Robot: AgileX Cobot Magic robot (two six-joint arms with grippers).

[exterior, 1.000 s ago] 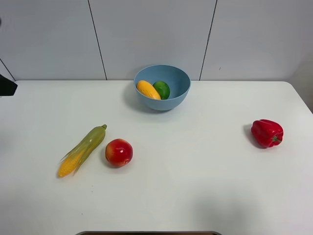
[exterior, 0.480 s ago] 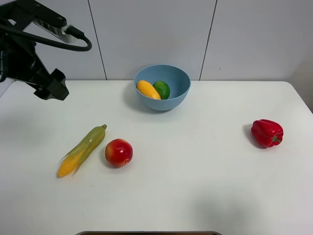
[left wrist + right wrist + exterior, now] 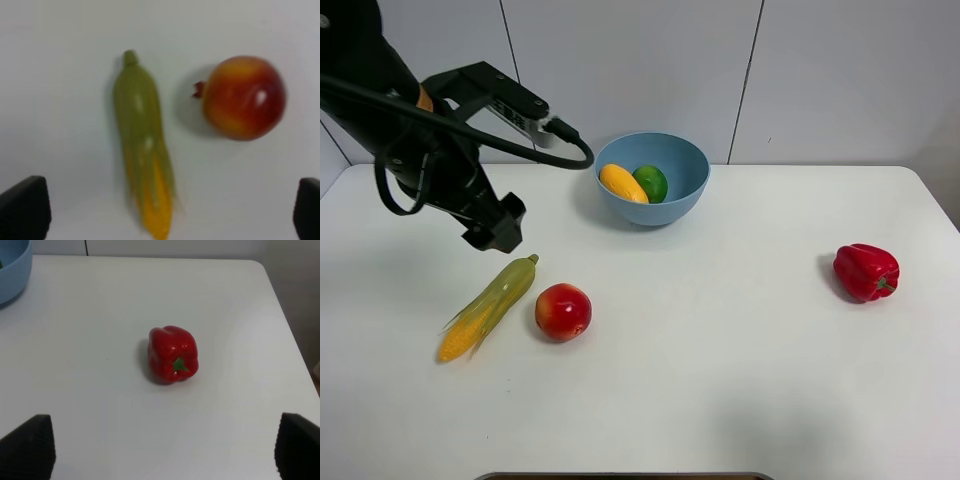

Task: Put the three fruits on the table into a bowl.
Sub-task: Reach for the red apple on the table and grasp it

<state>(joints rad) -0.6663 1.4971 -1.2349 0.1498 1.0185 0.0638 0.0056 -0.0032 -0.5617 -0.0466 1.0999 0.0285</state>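
The red apple (image 3: 563, 311) with yellowish patches lies on the white table (image 3: 720, 360), left of centre; it also shows in the left wrist view (image 3: 244, 97). The mango-like fruit (image 3: 622, 183) and the lime (image 3: 651, 183) lie inside the light-blue bowl (image 3: 682, 160) at the back centre. My left gripper (image 3: 495, 226) hangs above the table up and to the left of the apple, open and empty (image 3: 165, 210). My right gripper (image 3: 162, 447) is open and empty, and is out of the exterior view.
A green-husked corn cob (image 3: 488, 306) lies just left of the apple, also in the left wrist view (image 3: 144, 150). A red bell pepper (image 3: 866, 271) sits at the right, in front of the right gripper (image 3: 173, 354). The bowl's rim (image 3: 12, 275) shows there too.
The left arm has swung in from the far left, down and rightward, to above the corn and apple. The fruits, corn and pepper have not moved.
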